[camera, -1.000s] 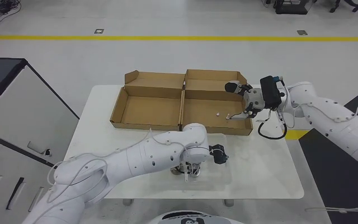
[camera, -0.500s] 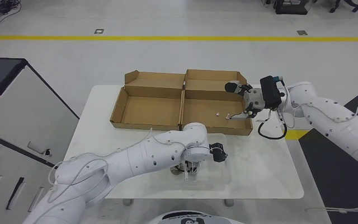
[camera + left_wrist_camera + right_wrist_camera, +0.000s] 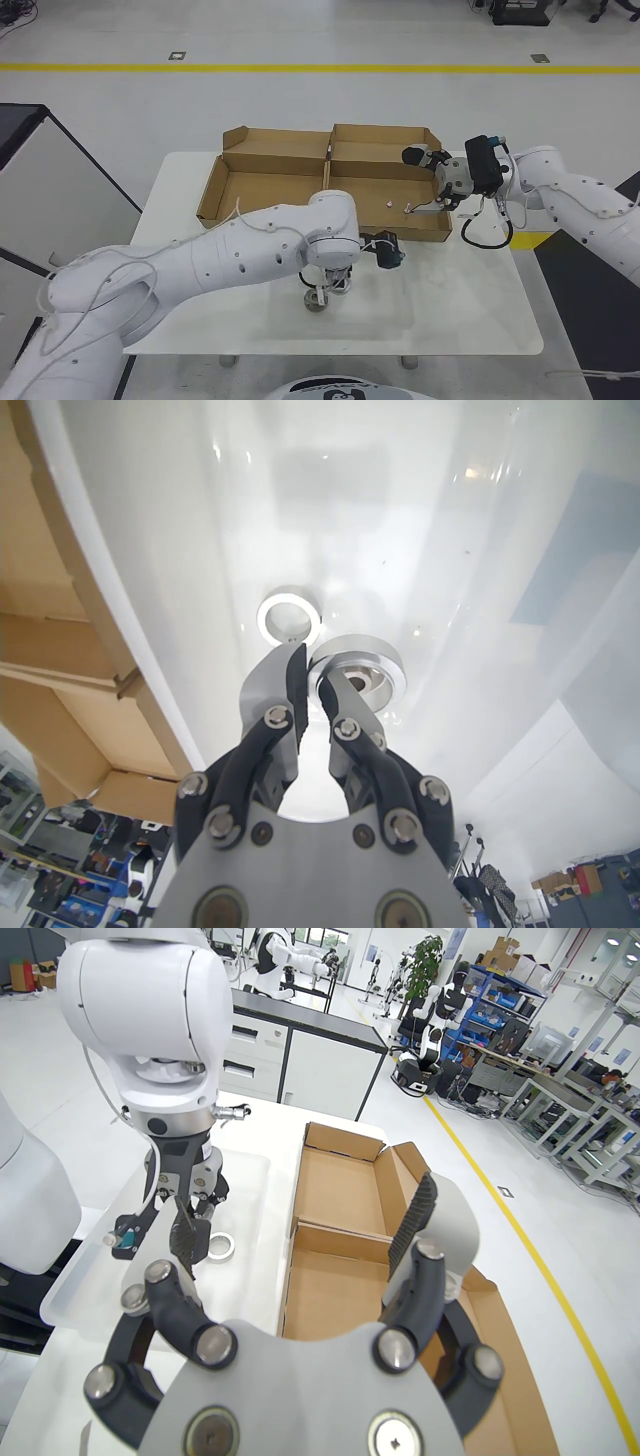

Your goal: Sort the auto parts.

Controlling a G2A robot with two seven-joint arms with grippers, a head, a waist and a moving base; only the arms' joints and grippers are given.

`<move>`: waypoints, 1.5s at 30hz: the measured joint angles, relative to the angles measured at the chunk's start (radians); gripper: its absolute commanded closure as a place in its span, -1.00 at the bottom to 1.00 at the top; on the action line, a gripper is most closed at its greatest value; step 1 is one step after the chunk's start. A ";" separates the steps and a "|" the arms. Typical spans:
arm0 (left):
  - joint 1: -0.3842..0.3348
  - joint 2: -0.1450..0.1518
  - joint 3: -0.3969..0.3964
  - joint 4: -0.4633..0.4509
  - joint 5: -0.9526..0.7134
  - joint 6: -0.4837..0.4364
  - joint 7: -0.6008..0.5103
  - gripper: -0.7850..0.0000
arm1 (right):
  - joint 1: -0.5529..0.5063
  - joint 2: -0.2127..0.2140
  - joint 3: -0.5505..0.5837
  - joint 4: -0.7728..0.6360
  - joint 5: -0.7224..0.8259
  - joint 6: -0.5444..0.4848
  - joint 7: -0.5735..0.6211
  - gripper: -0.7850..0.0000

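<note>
Disc (image 3: 361, 654) of bright metal, flanged and holed at its centre, lies in a clear tray (image 3: 60, 1293) on the white bench (image 3: 470, 310); the left hand (image 3: 311, 682) is clamped on its rim, one finger inside and one outside; a smaller metal ring (image 3: 289, 620) lies just beside the disc; in the top view the tray sits at 6 o'clock from a cardboard box (image 3: 262, 218) with two open compartments; the right hand (image 3: 303, 1208) hangs over the box's 3 o'clock edge, fingers wide apart; a small pale part (image 3: 388, 201) lies in the right compartment.
</note>
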 measured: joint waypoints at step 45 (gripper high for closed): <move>0.691 0.687 -0.875 -0.252 -0.414 -0.717 0.932 1.00 | 0.000 0.000 0.000 0.000 0.000 0.000 0.000 -1.00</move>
